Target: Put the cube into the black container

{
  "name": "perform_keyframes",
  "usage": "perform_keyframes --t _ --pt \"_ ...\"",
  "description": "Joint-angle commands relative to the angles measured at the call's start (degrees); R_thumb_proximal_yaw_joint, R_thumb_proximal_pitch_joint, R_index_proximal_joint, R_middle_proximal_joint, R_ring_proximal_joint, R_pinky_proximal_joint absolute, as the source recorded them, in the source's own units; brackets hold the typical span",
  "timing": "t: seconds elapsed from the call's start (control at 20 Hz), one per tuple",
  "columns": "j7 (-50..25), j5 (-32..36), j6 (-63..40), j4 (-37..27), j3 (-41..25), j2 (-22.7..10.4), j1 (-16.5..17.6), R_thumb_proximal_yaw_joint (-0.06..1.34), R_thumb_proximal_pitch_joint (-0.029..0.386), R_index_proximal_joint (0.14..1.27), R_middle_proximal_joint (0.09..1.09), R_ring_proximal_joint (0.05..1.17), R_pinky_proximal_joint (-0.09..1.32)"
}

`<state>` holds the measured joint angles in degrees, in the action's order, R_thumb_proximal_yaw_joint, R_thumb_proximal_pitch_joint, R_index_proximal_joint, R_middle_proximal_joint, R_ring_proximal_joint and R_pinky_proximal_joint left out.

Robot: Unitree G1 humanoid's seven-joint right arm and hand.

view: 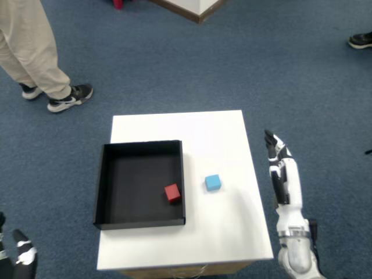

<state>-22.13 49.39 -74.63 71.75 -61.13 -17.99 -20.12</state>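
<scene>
A small blue cube (213, 182) lies on the white table (197, 131), just right of the black container (106, 174). A red cube (171, 193) rests inside the container near its right wall. My right hand (279, 168) hangs past the table's right edge, fingers stretched straight and apart, holding nothing. It is well to the right of the blue cube and touches nothing.
A person in beige trousers and black shoes (68, 97) stands on the blue carpet beyond the table's far left. Part of my left hand (17, 256) shows at the bottom left corner. A wooden furniture base (192, 9) is at the top.
</scene>
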Motion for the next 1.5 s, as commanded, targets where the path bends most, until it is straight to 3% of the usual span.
perform_keyframes --t 0.05,0.6,1.5 --pt "1.09 1.74 -5.89 0.27 1.73 -0.59 -2.09 -0.01 0.185 0.29 0.19 0.18 -0.05" --pt "4.05 3.33 -7.43 2.09 2.91 1.83 -2.50 -0.01 0.188 0.33 0.21 0.19 -0.06" --pt "9.53 6.43 -6.23 4.41 4.99 2.46 -2.30 -0.02 0.188 0.30 0.20 0.19 -0.05"
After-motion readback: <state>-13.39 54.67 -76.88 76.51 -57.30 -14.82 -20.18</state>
